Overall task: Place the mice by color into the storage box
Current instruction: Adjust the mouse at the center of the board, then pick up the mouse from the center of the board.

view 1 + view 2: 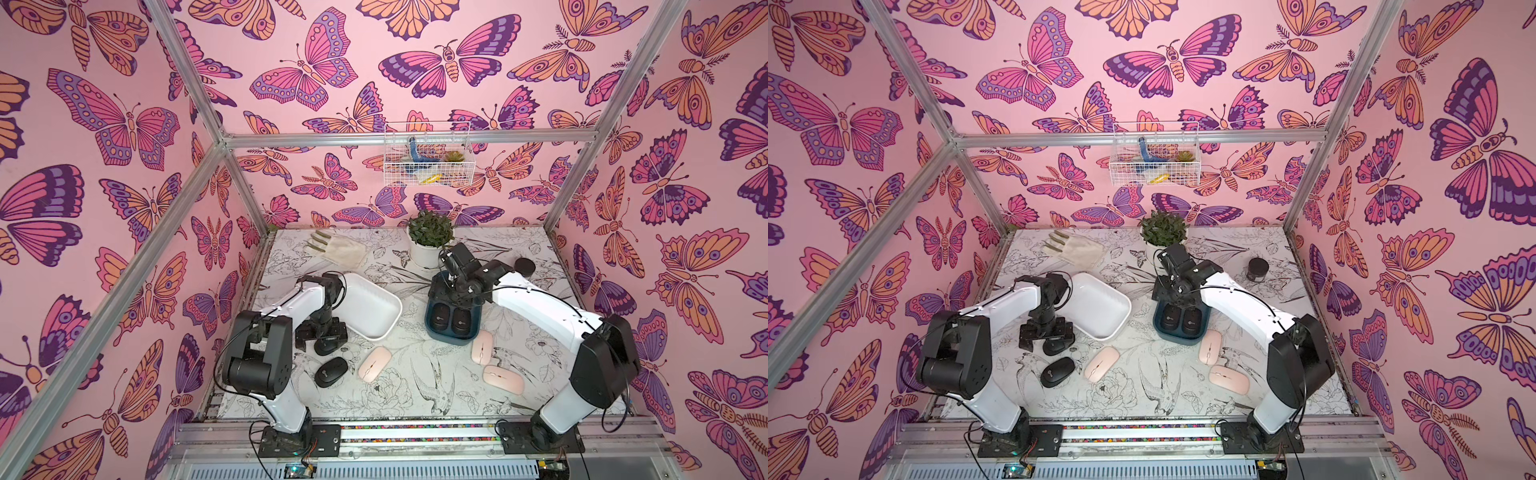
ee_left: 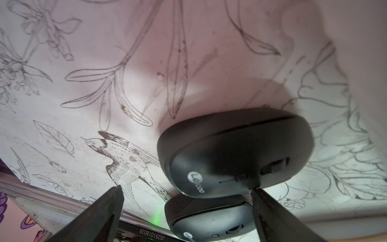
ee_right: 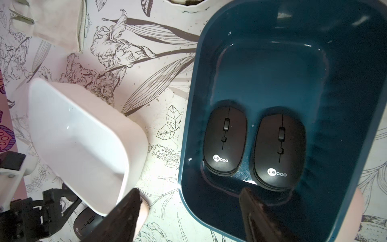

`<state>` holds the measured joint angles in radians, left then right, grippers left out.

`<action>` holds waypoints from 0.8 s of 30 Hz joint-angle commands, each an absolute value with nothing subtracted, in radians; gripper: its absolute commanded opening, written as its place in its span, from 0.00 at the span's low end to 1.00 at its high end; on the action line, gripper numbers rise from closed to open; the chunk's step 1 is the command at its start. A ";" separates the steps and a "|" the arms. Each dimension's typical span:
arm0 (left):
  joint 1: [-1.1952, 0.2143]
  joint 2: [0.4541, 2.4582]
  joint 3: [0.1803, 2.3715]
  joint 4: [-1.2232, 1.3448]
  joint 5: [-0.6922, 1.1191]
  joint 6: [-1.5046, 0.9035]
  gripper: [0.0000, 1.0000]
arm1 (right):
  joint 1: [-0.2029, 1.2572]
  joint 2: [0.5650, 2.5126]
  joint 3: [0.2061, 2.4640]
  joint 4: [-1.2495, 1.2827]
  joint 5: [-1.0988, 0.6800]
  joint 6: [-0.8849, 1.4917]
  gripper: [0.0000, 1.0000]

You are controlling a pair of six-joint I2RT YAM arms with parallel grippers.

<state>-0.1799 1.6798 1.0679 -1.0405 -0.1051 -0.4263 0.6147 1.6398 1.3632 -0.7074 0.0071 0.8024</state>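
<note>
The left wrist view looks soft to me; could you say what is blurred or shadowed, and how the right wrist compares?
Left wrist view: the black mice look slightly soft, a broad shadow darkening the table beside them. Right wrist view: sharp, logos legible on both boxed mice, small glints on the blue box.

Brand mark "Lecoo", white, with "Le" set in a white disc: printed at the palm end of the first boxed black mouse (image 3: 225, 140) and of the second boxed black mouse (image 3: 279, 150), right wrist view. Same mark, turned sideways, on the larger-appearing black mouse (image 2: 234, 153), left wrist view; only "Le" legible on the smaller-appearing black mouse (image 2: 209, 218). Serial "JG251018028", inverted, on a black plate (image 2: 150, 232). Marks in both top views too small to read.
</note>
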 commanded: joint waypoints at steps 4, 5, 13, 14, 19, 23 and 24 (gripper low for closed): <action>-0.137 1.610 1.038 -1.009 -0.110 -0.446 1.00 | 0.614 1.604 1.372 -0.733 0.031 0.782 0.78; -0.136 1.595 1.033 -1.005 -0.100 -0.447 1.00 | 0.614 1.600 1.370 -0.733 0.033 0.782 0.78; -0.163 1.563 1.020 -1.022 0.050 -0.375 1.00 | 0.614 1.580 1.355 -0.724 0.040 0.778 0.78; -0.184 1.581 1.032 -1.034 0.038 -0.375 1.00 | 0.614 1.580 1.355 -0.724 0.037 0.778 0.78; -0.204 1.666 1.046 -1.074 -0.059 -0.411 1.00 | 0.614 1.580 1.344 -0.718 0.032 0.775 0.78; -0.204 1.688 1.042 -1.061 -0.096 -0.403 1.00 | 0.614 1.544 1.329 -0.714 0.035 0.771 0.78; -0.203 1.704 1.044 -1.061 -0.106 -0.400 1.00 | 0.614 1.542 1.325 -0.713 0.033 0.772 0.78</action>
